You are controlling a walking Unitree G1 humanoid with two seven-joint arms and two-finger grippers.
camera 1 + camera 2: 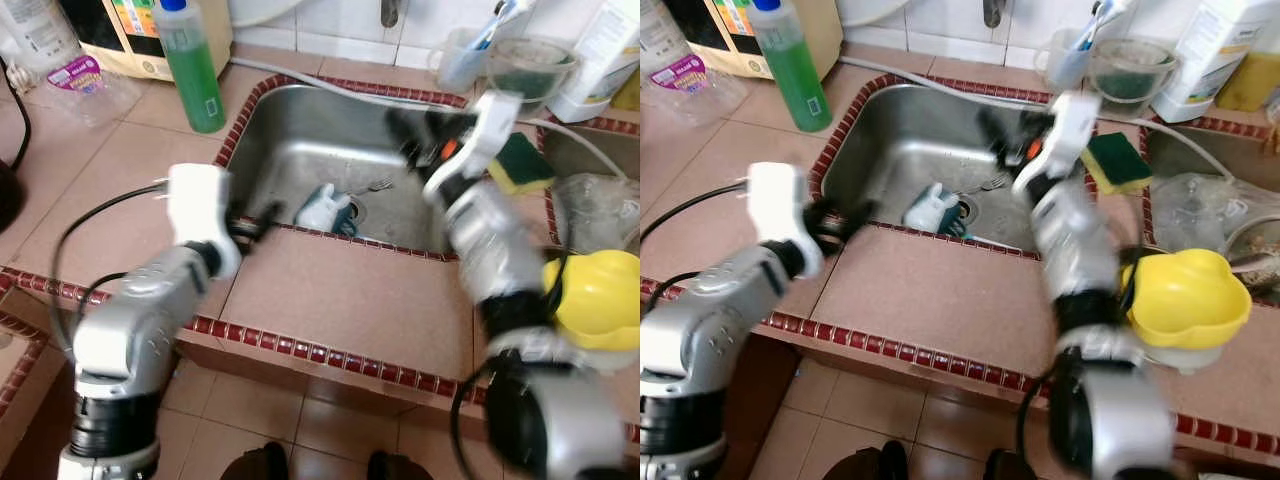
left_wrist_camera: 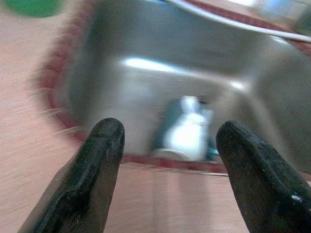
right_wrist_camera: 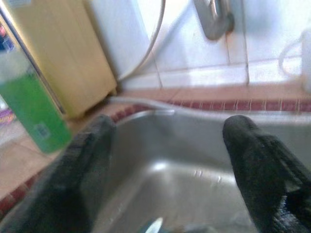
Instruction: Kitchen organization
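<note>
Down in the steel sink (image 1: pixel 300 140), set into the tiled table (image 1: pixel 340 290), a white and teal object (image 1: pixel 325 208) lies beside the drain, and a fork (image 1: pixel 372 185) lies just beyond it on the sink floor; both views from the head are somewhat blurred. At the sink's near left rim the left end effector (image 1: pixel 255 222) hangs low, its 2 black fingers (image 2: pixel 92 174) spread apart and empty, with the white and teal object seen between them in the left wrist view; the silver left arm (image 1: pixel 140 320) reaches in from the near left. Over the right half of the basin the right end effector (image 1: pixel 410 135) hovers, its 2 fingers (image 3: pixel 262 160) likewise parted and holding nothing, pointing toward the back wall and the tap (image 3: pixel 214 19); a thin hose (image 3: pixel 155 43) runs along the rim behind the sink. On the table to the left of the sink stands a green soap bottle (image 1: pixel 195 70) with a blue cap, near a yellow box (image 1: pixel 130 40); a clear plastic tub (image 1: pixel 85 85) sits further left. To the right of the sink a green and yellow sponge (image 1: pixel 522 165) lies on the rim, behind it a glass bowl (image 1: pixel 530 65) and a cup (image 1: pixel 462 60) holding a toothbrush; a yellow bowl (image 1: pixel 1180 300) rests at the near right, beside the right arm.
</note>
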